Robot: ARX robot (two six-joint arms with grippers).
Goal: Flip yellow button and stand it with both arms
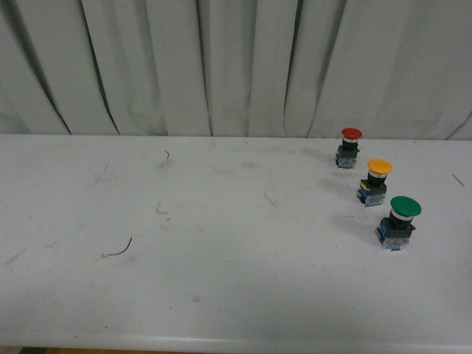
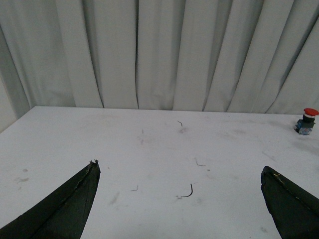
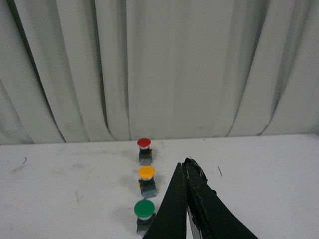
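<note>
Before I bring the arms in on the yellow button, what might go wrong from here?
1. The yellow button stands between the red button and the green button; a wide approach may knock either over.
2. The right pincer is shut and must open first.
3. The left pincer is open but sees only the red button.

The yellow button stands upright, cap up, on its dark base.
</note>
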